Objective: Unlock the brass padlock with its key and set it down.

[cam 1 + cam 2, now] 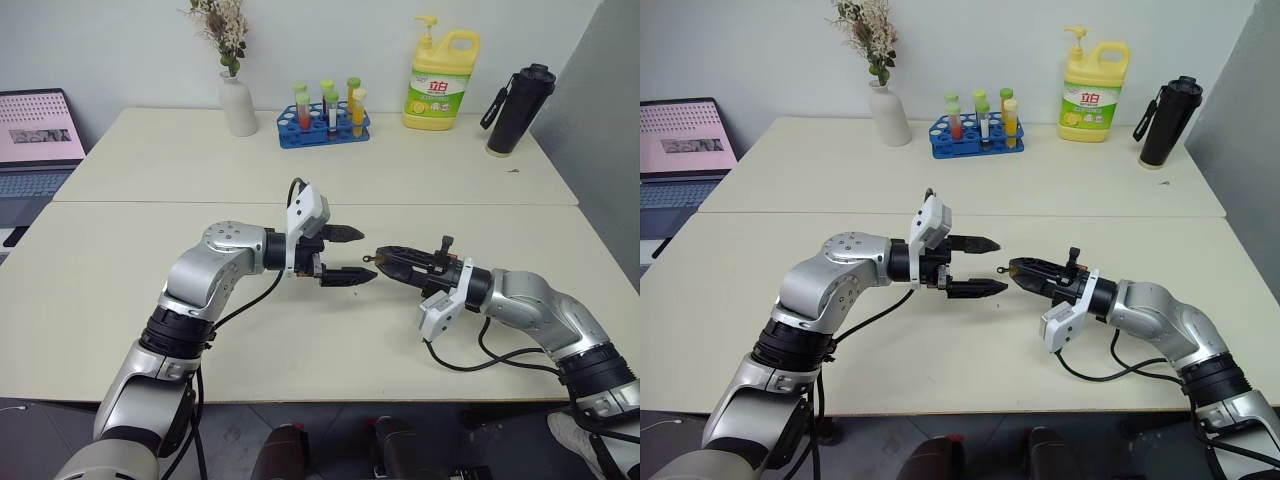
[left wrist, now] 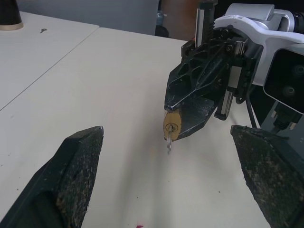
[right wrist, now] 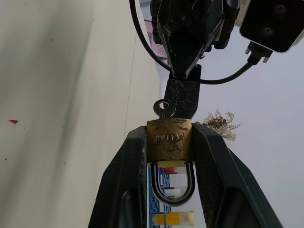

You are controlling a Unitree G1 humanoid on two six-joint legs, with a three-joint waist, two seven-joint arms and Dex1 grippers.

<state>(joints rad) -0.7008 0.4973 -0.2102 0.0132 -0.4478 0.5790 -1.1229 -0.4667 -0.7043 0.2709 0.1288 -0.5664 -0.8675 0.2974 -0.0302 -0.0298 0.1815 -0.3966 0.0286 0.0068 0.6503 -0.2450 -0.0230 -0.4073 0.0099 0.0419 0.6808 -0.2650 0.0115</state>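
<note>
- Padlock [image 3: 169, 140] sits pinched between the right gripper's [image 1: 385, 257] two fingers, held in the air above the table [image 1: 120, 290]; its brass body is squeezed at the sides and the shackle [image 3: 172, 183] loops back between the fingers, apparently closed.
- Key [image 3: 164, 108] stands in the keyhole, its ringed head poking out of the lock's free end toward the other arm.
- Left gripper [image 1: 350, 255] faces the lock head-on, just short of it, jaws spread wide, one finger [image 2: 78, 180] to each side of the key line. It grips nothing.
- Beyond the arms, at the table's far edge: a vase [image 1: 238, 103], a tube rack [image 1: 323, 125], a soap bottle [image 1: 441, 82], a black flask [image 1: 517, 110]. All well apart from the work.
- Step in hand, as I judge it: closing on the key head to turn it.
- Risks:
  - The key head is tiny and thin; if the fingers close off-centre they may nudge it sideways or miss it.
  - Pushing in too far could strike the lock body and shove it out of the right pinch, dropping it to the table.
  - Turning with a weak hold on the head may let the fingers slip round it, leaving the shackle locked.
  - The right grip is only on the body's narrow sides; torque from the turn may twist the lock in the pads.
</note>
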